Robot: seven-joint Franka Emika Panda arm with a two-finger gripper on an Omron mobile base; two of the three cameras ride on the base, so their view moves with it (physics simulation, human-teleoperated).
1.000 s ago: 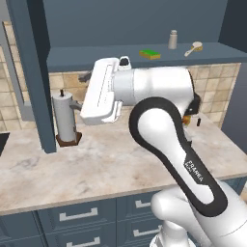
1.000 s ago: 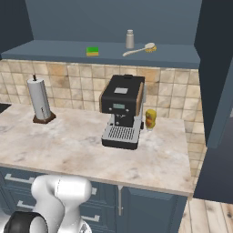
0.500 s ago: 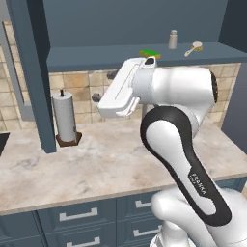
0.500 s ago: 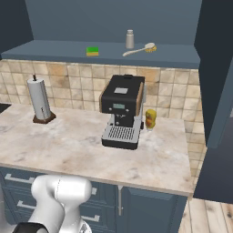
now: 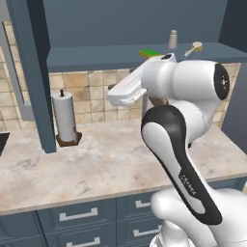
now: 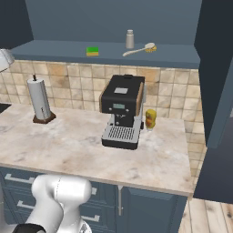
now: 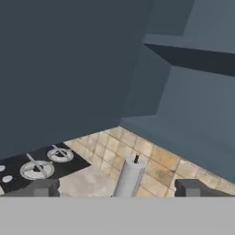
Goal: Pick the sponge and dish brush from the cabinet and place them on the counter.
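The green-topped sponge (image 6: pixel 93 51) lies on the open cabinet's shelf (image 6: pixel 54 48), left of the dish brush (image 6: pixel 140 49), whose bristle head points right. In the left base view the sponge (image 5: pixel 150 52) peeks out just above my arm, and the dish brush (image 5: pixel 193 48) lies further right. My white hand (image 5: pixel 126 89) hangs below the shelf's front edge and points left, away from both. In the hand view my gripper (image 7: pixel 119 188) is open, its dark fingertips (image 7: pixel 43 187) wide apart with nothing between them. The beige counter (image 5: pixel 96 164) spreads below.
A grey shaker (image 6: pixel 130 39) stands on the shelf behind the brush. A black coffee machine (image 6: pixel 122 111) and a small yellow object (image 6: pixel 150 119) sit on the counter at the right, and a paper towel roll (image 5: pixel 65 122) at the left. The open cabinet door (image 5: pixel 31 72) hangs left, with a stove (image 7: pixel 36 166) beyond.
My hand has swung up and to the right, closer under the shelf edge, and the arm now covers part of the sponge in the left base view. Shelf items have not moved.
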